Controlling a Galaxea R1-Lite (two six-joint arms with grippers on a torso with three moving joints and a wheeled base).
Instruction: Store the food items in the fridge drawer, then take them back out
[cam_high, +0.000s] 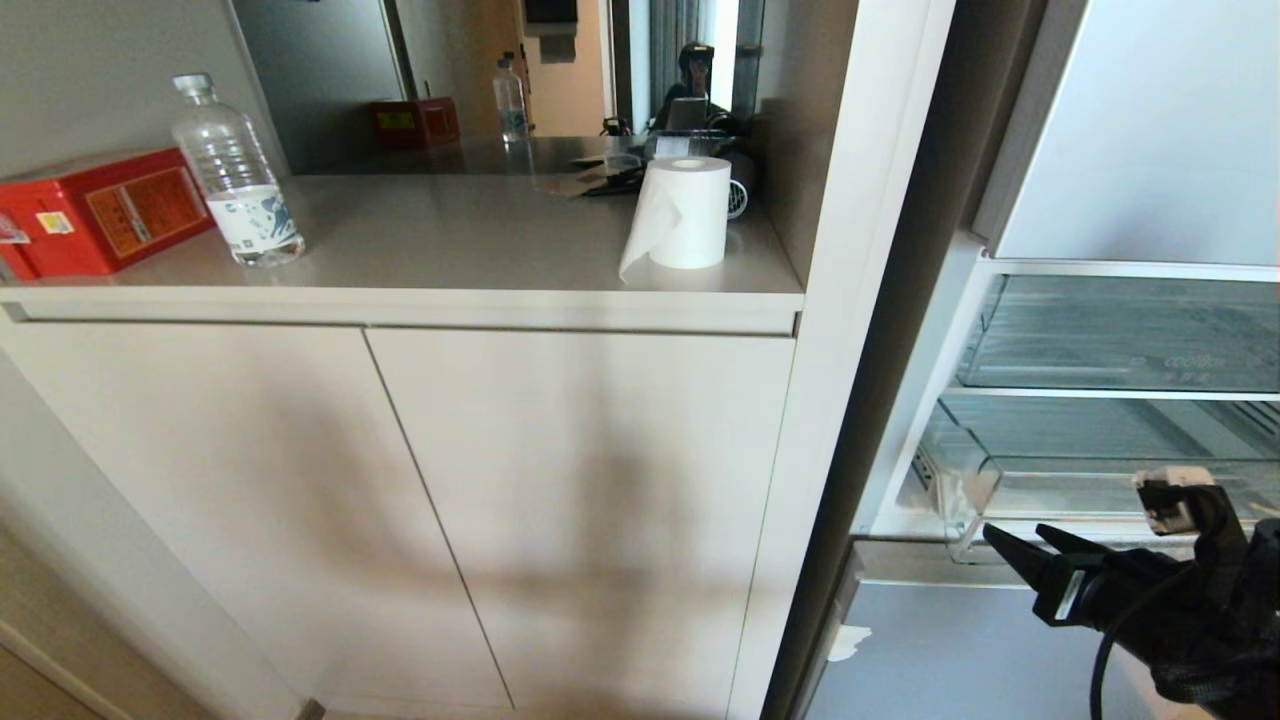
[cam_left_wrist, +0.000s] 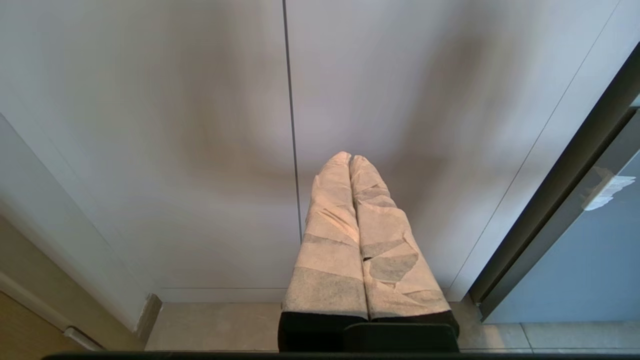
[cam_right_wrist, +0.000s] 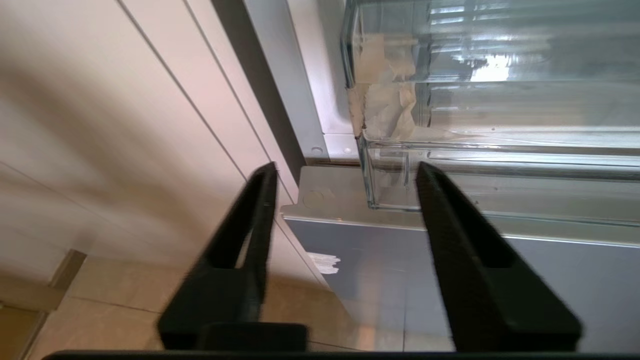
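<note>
Facing the right end effector (cam_right_wrist: 345, 172), spread: fridge drawer (cam_right_wrist: 395, 170) corner.

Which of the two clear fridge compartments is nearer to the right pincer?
The lower clear drawer, just above the open right pincer. The upper clear bin sits higher.

My right gripper (cam_high: 1020, 551) low in head view's lower right corner, black fingers (cam_right_wrist: 450, 215) spread apart, nothing between them, tips aimed toward frame's left. Right wrist and cable trailing off right edge. My left gripper (cam_left_wrist: 350, 159) in left wrist view only: tape-wrapped fingers (cam_left_wrist: 330, 235) pressed together, empty.
</note>
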